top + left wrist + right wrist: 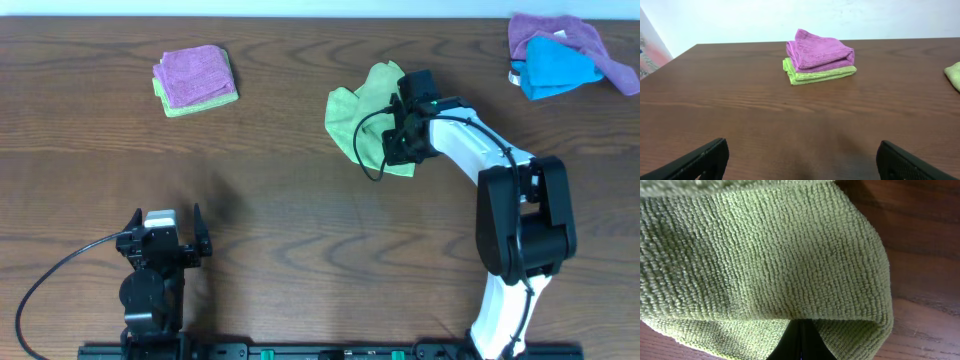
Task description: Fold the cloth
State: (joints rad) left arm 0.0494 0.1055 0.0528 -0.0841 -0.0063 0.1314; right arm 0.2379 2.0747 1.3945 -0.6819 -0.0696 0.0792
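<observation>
The lime-green cloth (355,120) lies bunched and crumpled on the table (300,230), about midway along its far side and a little in from the far edge. The right gripper (392,150) sits down on the cloth's near right part. In the wrist view its dark fingers (801,342) are drawn together with a fold of the terry pinched between them. At the table's near left, well away from the cloth, the left gripper (167,215) is held well above the bare wood, spread wide with nothing in it. At the far left of the table a folded purple cloth (195,75) rests on a folded pale green cloth (190,103). At the far right corner a loose purple cloth (555,35) and a bright blue cloth (555,65) lie heaped together.
</observation>
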